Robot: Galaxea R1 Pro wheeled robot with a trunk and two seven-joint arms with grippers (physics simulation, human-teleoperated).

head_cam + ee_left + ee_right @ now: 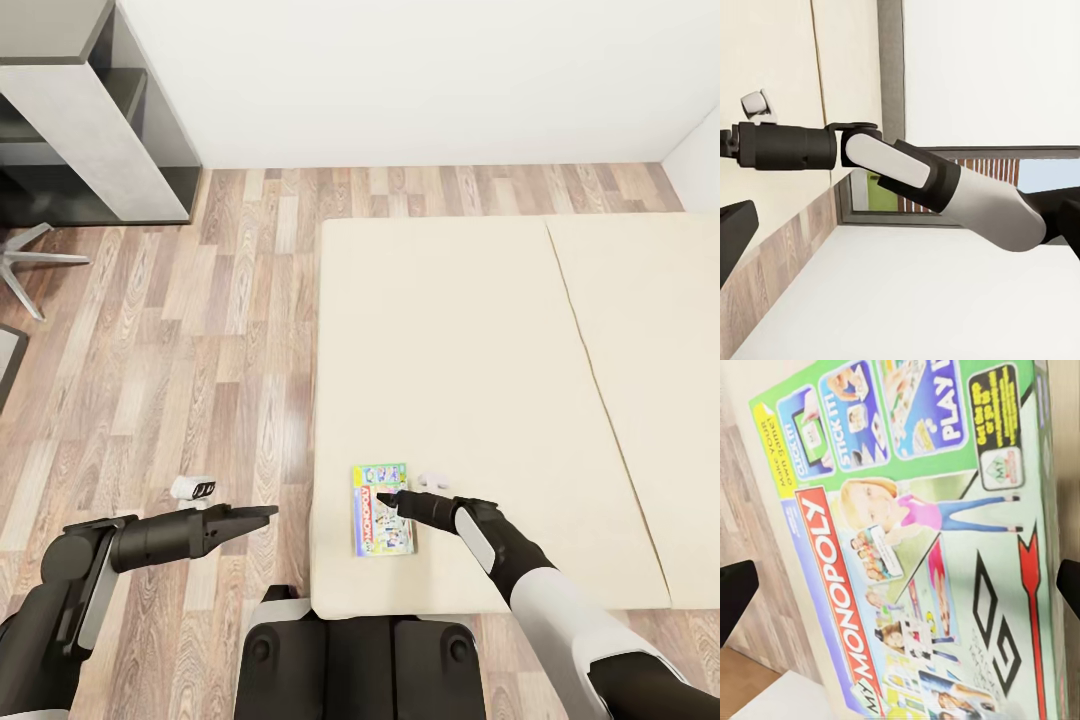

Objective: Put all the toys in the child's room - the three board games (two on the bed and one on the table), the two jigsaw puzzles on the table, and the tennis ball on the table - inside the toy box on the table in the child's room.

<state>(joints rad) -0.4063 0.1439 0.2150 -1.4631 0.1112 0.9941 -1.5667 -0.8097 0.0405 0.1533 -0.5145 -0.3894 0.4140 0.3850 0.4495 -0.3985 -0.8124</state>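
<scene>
The green-edged Monopoly board game box with its red banner (382, 509) lies flat near the beige bed's (470, 330) near edge, not yet lifted. The right gripper (394, 497) hovers over it, jaws apart. The left gripper (262, 515) hangs over the wood-plank floor (180, 380), jaws apart. Judging by this, the task looks early.

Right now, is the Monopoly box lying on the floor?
No, the Monopoly box lies flat on the bed, near its edge.

Board game (922, 547) lid: "MY MONOPOLY" printed on red banner; "STICK IT!", "PLAY" on blue panels; "Make your own game!" on yellow strip.
</scene>
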